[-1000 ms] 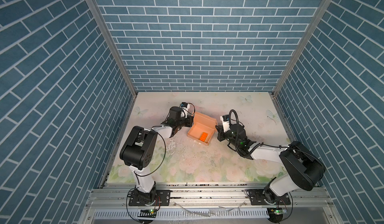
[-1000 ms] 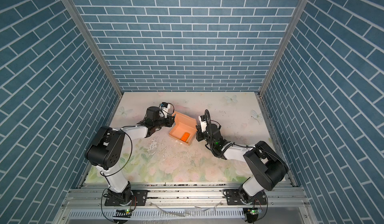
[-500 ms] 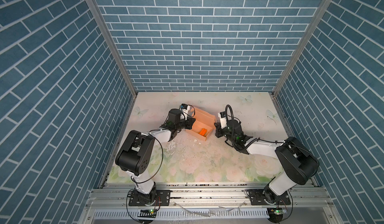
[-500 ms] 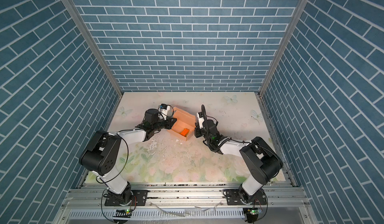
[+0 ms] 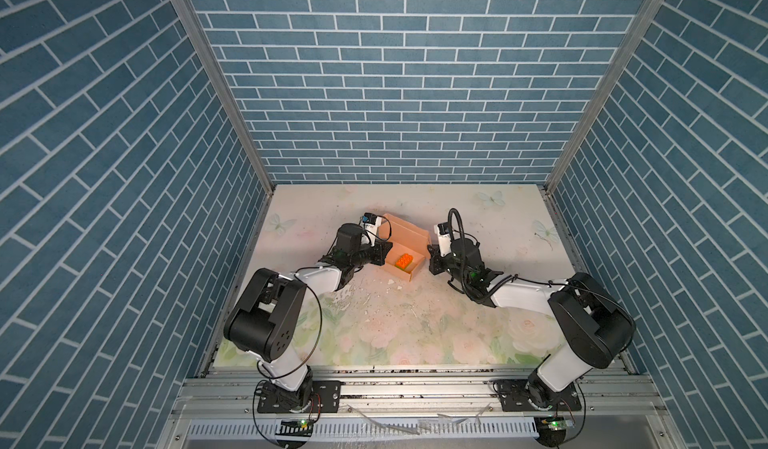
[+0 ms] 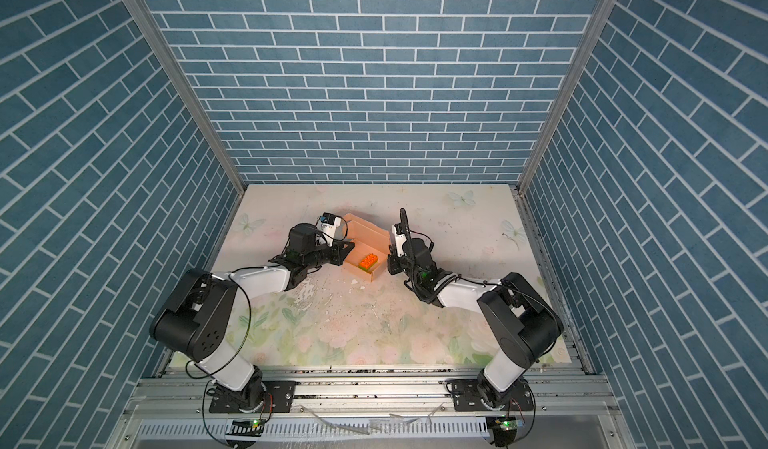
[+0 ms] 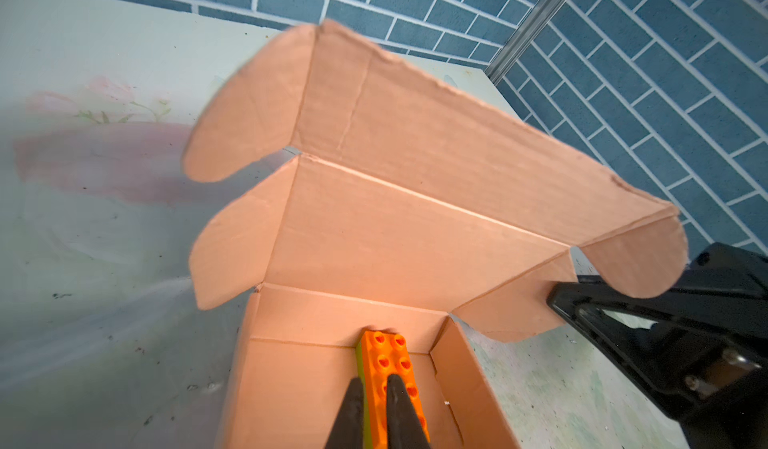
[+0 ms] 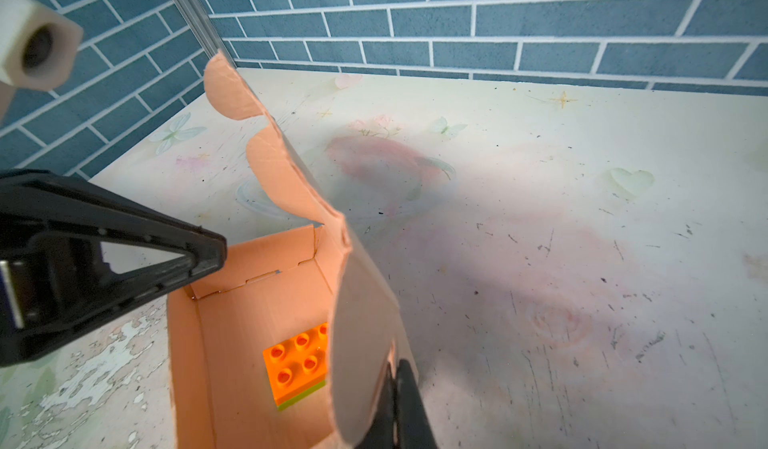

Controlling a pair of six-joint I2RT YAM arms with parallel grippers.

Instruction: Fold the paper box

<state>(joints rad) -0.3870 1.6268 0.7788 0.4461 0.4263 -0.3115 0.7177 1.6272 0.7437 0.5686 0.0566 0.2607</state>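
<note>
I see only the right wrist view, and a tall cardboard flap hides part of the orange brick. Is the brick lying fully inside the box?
Observer: Yes. In a top view the orange brick lies whole on the floor of the paper box.
Operator: What is this flap, seen from its face?
Observer: It is the lid. The left wrist view shows it standing open, with rounded tabs at both ends.
Operator: And the left gripper, open or closed?
Observer: In the left wrist view it is nearly closed, with a narrow gap. I cannot tell whether it pinches cardboard.
</note>
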